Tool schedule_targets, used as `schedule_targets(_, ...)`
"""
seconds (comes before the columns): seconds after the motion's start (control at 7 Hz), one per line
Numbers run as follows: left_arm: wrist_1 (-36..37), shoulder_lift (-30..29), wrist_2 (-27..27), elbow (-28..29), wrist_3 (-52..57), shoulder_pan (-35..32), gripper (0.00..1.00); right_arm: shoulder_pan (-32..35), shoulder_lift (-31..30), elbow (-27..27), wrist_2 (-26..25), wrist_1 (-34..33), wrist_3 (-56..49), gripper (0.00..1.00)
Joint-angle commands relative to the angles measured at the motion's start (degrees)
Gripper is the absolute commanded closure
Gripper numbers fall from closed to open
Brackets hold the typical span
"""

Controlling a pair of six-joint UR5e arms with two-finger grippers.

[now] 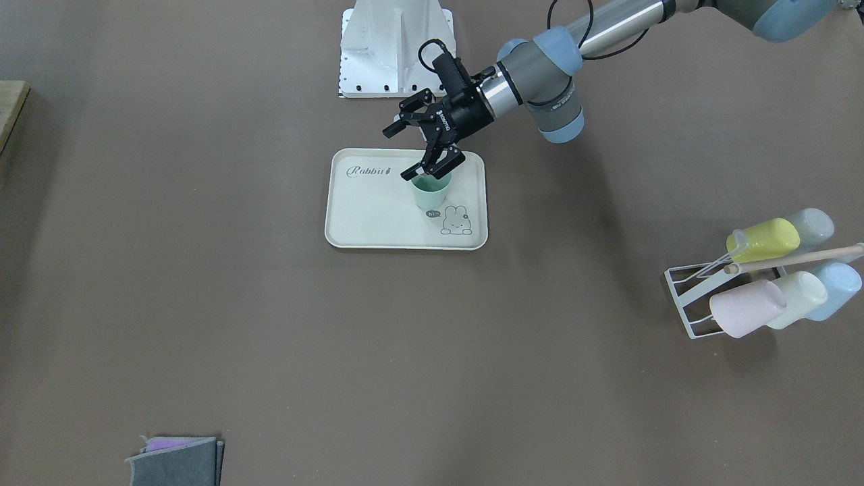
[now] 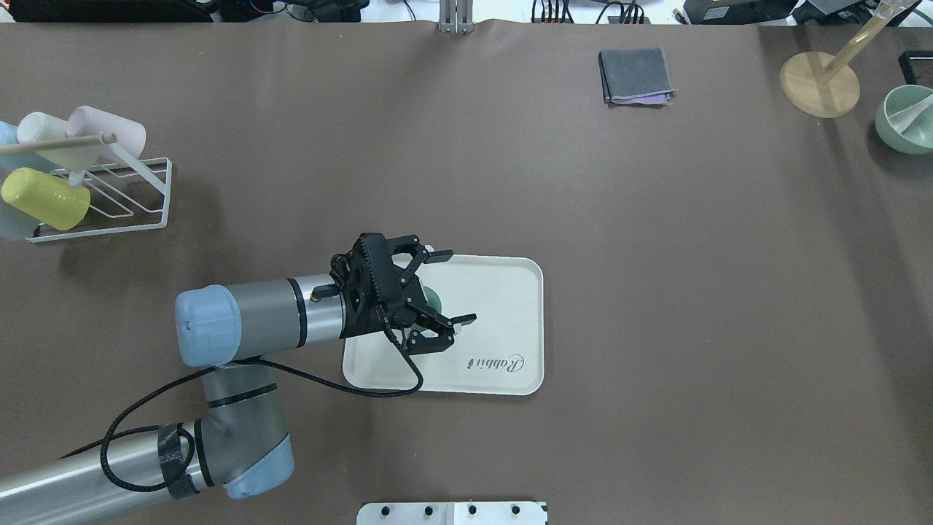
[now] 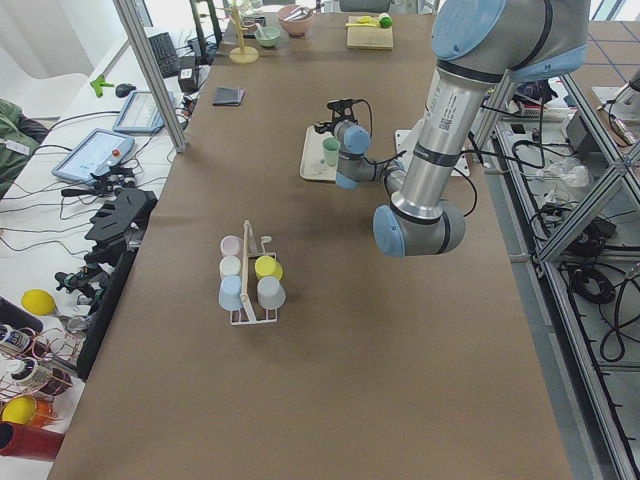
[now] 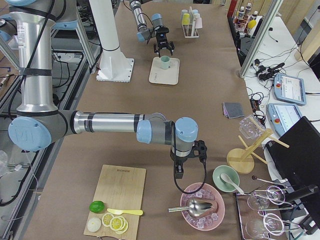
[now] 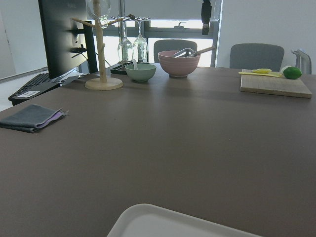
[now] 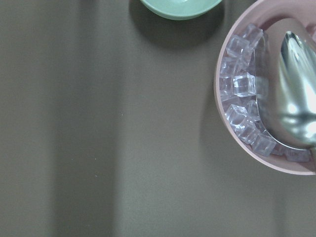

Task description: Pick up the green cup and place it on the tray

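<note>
The green cup [image 1: 429, 192] stands upright on the cream tray [image 1: 368, 219], near its bunny drawing. My left gripper [image 1: 399, 153] hangs just above the cup with its jaws spread wide and nothing in them; one fingertip [image 1: 410, 173] overlaps the cup's rim in this view. From overhead the left gripper [image 2: 453, 286] covers most of the cup [image 2: 431, 297] on the tray [image 2: 503, 306]. The right side view shows the cup [image 4: 165, 62] below the far gripper. My right gripper [image 4: 199, 150] hovers by the pink bowl; it is wide open.
A white wire rack holds several pastel cups [image 1: 766, 239] on my left side. A folded grey cloth [image 2: 635, 75] lies at the far side. A wooden stand [image 2: 820, 84], a green bowl [image 2: 904, 120] and a pink bowl of ice [image 6: 247, 89] are far right.
</note>
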Motion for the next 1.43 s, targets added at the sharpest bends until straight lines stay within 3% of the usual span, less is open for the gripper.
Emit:
schedule_targets(0.0,16.6,-0.2,0.0,-6.6,0.3,-2.4,0.01,0.0,-0.2,0.4,0.5,-0.1,-0.1,0.0)
schedule_targets(0.29,31.3,-2.5,0.2,-8.6,2.3,-5.5,0.02,0.0,-0.4,0.4,0.6,-0.1,0.0,0.0)
schedule_targets(0.57,55.9,-5.6,0.3,-15.7,3.8,-9.9,0.01,0.0,-0.4,0.9,0.7,-0.1,-0.1,0.0)
schedule_targets(0.71,62.6,-6.1,4.2,-16.2,3.9,-10.4,0.01,0.0,-0.4,0.9,0.7,-0.1,-0.1,0.0)
schedule_targets(1.0,67.4,-7.1,15.1,-16.3,17.5,-11.1,0.02,0.0,-0.4,1.2,0.7,-0.1,-0.1,0.0)
schedule_targets(1.14,68.4,-6.7,19.9,-16.0,18.7,-11.3,0.01,0.0,-0.4,1.2,0.7,-0.1,-0.1,0.0)
schedule_targets(1.29,69.3,-6.5,21.1,-16.0,18.8,-11.6,0.01,0.0,-0.4,1.3,0.7,-0.1,-0.1,0.0)
